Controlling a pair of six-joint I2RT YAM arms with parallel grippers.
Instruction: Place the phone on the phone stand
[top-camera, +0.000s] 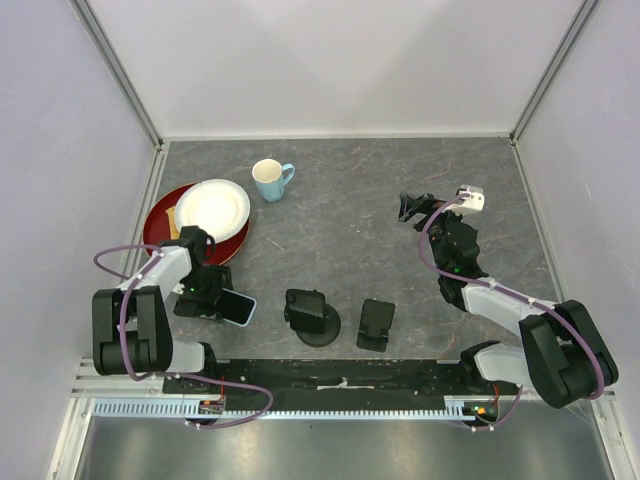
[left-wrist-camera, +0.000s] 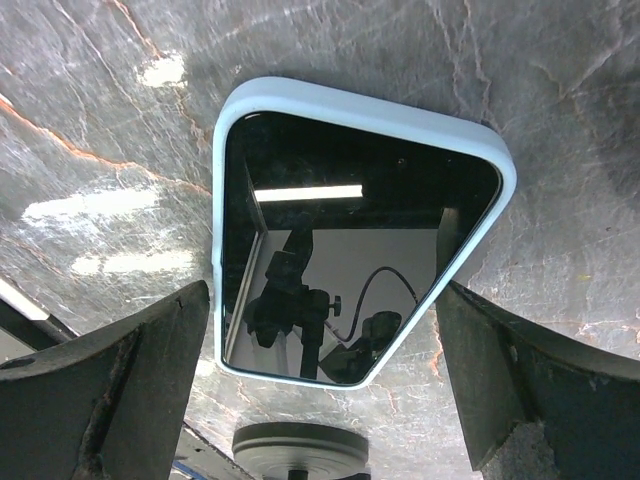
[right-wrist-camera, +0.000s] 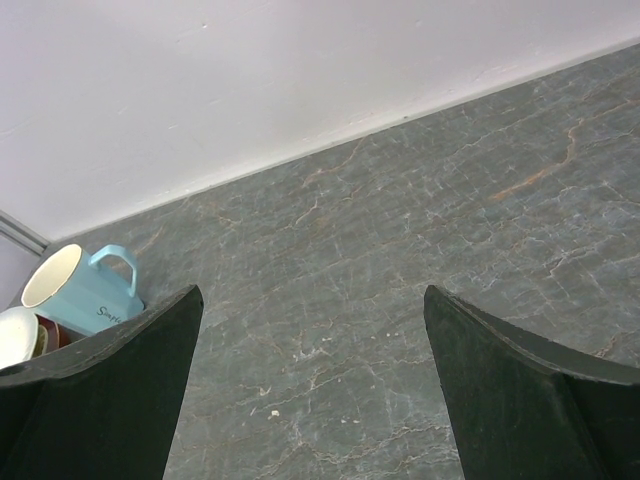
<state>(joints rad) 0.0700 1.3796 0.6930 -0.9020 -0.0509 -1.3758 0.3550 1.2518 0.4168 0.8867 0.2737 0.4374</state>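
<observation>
The phone (left-wrist-camera: 350, 240) has a pale blue case and a dark screen, and lies face up on the grey table. In the top view the phone (top-camera: 240, 308) is at the front left. My left gripper (left-wrist-camera: 322, 300) is open, with one finger on each side of the phone's near end. I cannot tell whether the fingertips (left-wrist-camera: 190, 310) touch the case. In the top view the left gripper (top-camera: 224, 301) hangs over the phone. A black phone stand (top-camera: 313, 317) on a round base stands to its right; its base (left-wrist-camera: 300, 450) shows in the left wrist view. My right gripper (top-camera: 410, 207) (right-wrist-camera: 312, 300) is open and empty above the table.
A second black stand (top-camera: 376, 325) is right of the first. A pale blue mug (top-camera: 270, 180) (right-wrist-camera: 80, 290) stands at the back left. A white plate (top-camera: 212, 208) rests on a red plate (top-camera: 160, 215) by the left wall. White walls enclose the table.
</observation>
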